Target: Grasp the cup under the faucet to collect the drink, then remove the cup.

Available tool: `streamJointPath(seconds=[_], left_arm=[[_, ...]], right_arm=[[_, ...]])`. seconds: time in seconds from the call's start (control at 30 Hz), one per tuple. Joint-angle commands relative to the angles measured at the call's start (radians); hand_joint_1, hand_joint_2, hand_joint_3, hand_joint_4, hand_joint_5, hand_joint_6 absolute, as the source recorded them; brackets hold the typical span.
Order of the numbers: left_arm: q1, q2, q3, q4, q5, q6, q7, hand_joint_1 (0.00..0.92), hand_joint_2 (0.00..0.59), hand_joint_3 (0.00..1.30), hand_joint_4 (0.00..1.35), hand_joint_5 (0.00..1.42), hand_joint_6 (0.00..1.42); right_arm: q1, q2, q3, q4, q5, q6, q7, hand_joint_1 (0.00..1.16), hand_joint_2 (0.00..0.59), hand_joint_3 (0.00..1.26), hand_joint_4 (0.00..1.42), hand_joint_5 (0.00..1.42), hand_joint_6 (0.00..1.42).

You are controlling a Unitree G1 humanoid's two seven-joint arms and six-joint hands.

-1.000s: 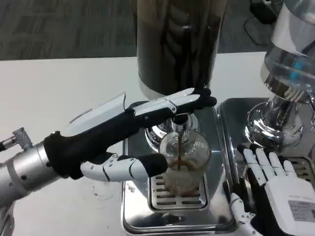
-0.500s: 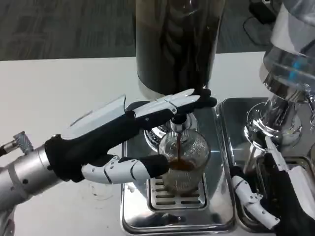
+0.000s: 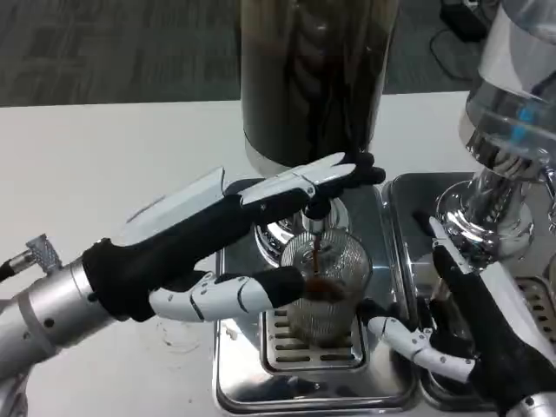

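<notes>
Currently filling: left hand (image 3: 208, 252) spread at faucet above cup (image 3: 323, 282); right hand (image 3: 473, 334) spread, empty. Next, probably keep left hand at faucet while cup fills.

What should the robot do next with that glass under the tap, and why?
Probably keep the left hand steady at the faucet. Dark drink is running from the faucet into the cup, and it looks only partly filled. The right hand is beside the cup, apparently not gripping it.
</notes>
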Motion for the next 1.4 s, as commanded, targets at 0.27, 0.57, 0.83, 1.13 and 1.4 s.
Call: streamJointPath(seconds=[0.27, 0.57, 0.83, 1.13, 1.4], left_arm=[[0.021, 0.003, -0.012, -0.033, 0.017, 0.025, -0.005, 0.000, 0.234, 0.11, 0.00, 0.09, 0.02], [0.024, 0.008, -0.008, -0.039, 0.019, 0.032, -0.002, 0.000, 0.234, 0.12, 0.00, 0.10, 0.02], [0.034, 0.013, -0.003, -0.051, 0.019, 0.039, -0.001, 0.000, 0.235, 0.13, 0.00, 0.11, 0.02], [0.053, 0.024, 0.009, -0.075, 0.020, 0.054, 0.007, 0.000, 0.236, 0.15, 0.00, 0.11, 0.02], [0.067, 0.042, 0.030, -0.098, 0.019, 0.073, 0.010, 0.000, 0.236, 0.15, 0.00, 0.11, 0.02]], right_arm=[[-0.030, -0.021, 0.004, 0.011, 0.036, 0.006, 0.041, 0.65, 0.146, 0.00, 0.00, 0.00, 0.00], [-0.060, -0.014, 0.024, 0.064, 0.038, -0.005, 0.035, 0.65, 0.146, 0.00, 0.00, 0.00, 0.00], [-0.077, -0.011, 0.045, 0.099, 0.038, -0.027, 0.026, 0.69, 0.144, 0.00, 0.00, 0.00, 0.00], [-0.095, 0.028, 0.058, 0.147, 0.046, -0.068, -0.014, 0.70, 0.144, 0.00, 0.00, 0.00, 0.00], [-0.116, 0.053, 0.077, 0.199, 0.067, -0.115, -0.023, 0.72, 0.140, 0.00, 0.00, 0.00, 0.02]])
